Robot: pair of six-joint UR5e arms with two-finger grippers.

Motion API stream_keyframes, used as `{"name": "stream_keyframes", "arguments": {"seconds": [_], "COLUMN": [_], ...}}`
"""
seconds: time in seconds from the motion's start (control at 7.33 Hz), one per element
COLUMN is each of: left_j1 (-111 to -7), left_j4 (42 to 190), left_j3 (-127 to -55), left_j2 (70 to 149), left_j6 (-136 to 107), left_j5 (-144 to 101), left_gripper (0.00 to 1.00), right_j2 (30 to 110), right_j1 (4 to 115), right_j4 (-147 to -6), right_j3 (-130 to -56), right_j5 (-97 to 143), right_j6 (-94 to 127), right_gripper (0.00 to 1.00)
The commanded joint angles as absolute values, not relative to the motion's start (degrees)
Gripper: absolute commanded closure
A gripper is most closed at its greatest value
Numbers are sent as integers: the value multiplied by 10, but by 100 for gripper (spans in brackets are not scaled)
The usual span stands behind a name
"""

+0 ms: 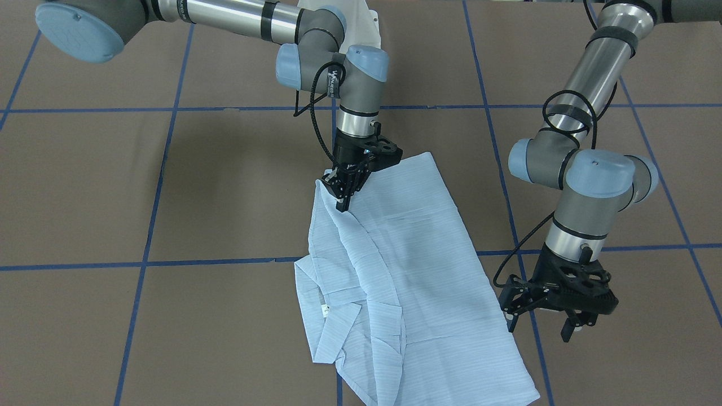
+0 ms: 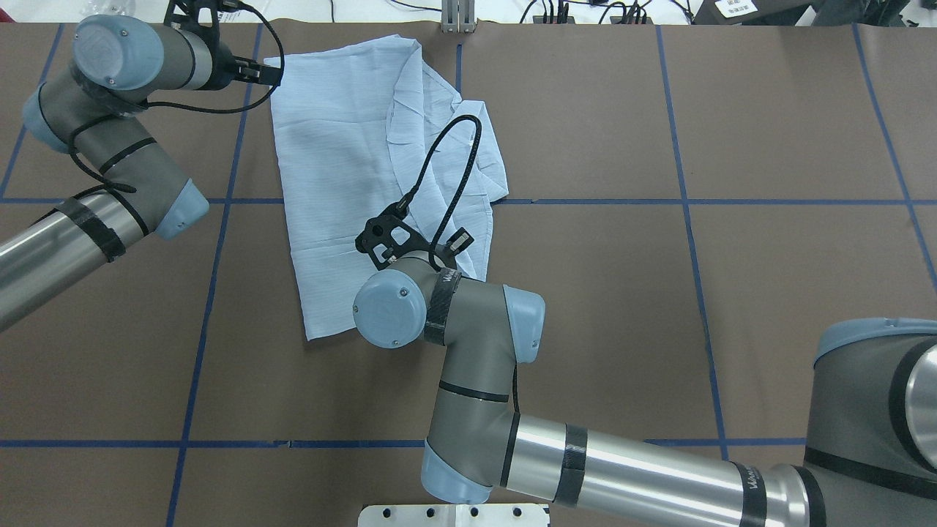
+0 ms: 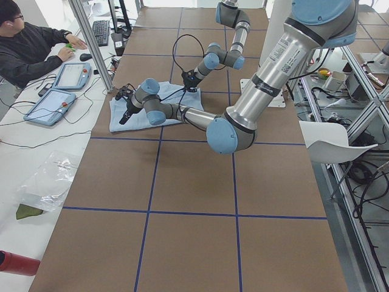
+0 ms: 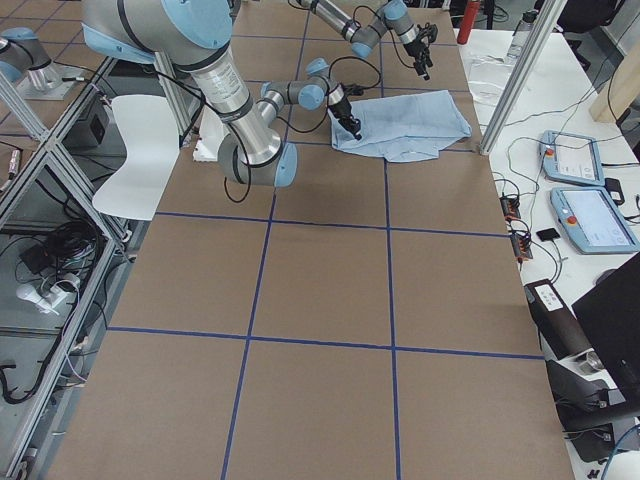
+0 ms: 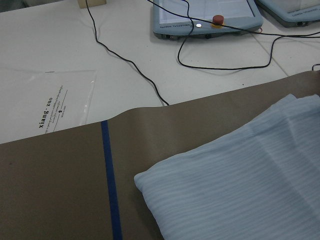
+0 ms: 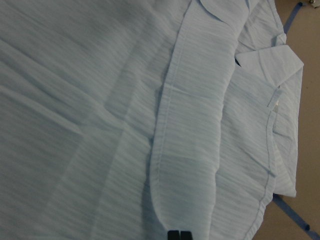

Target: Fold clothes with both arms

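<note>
Open brown table [image 2: 732, 110] was left on the robot's right of the shirt [image 1: 417, 270], far half, with nothing in the way there. The shirt's near half was overhung by the right arm [image 2: 476, 344] and its looped black cable [image 2: 477, 130], with the right gripper [image 1: 343, 198] pinched on a fold. The far-left corner was crowded by the left gripper [image 1: 538, 327], fingers spread. Past the far edge, a pendant [image 5: 207, 17] and loose wires [image 5: 135, 70] were noted.
</note>
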State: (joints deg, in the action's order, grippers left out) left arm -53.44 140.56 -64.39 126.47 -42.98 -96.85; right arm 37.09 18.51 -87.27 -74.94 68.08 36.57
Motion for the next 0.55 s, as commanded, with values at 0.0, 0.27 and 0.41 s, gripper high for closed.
{"name": "stream_keyframes", "arguments": {"seconds": [0.0,0.27,0.41], "left_j1": [-534,-534,-534], "left_j4": [1406,1406,1406], "left_j3": [-644,-644,-644], "left_j2": [1265,1265,1265], "left_j6": [-430,-431,-431], "left_j5": [-969,-969,-969], "left_gripper": [0,0,0], "right_j2": [371,371,374], "right_j1": [185,188,204], "right_j4": [-870,-869,-867], "right_j3": [-752,-755,-756], "right_j5": [681,681,704], "right_j6": [366,366,366], "right_gripper": [100,100,100]}}
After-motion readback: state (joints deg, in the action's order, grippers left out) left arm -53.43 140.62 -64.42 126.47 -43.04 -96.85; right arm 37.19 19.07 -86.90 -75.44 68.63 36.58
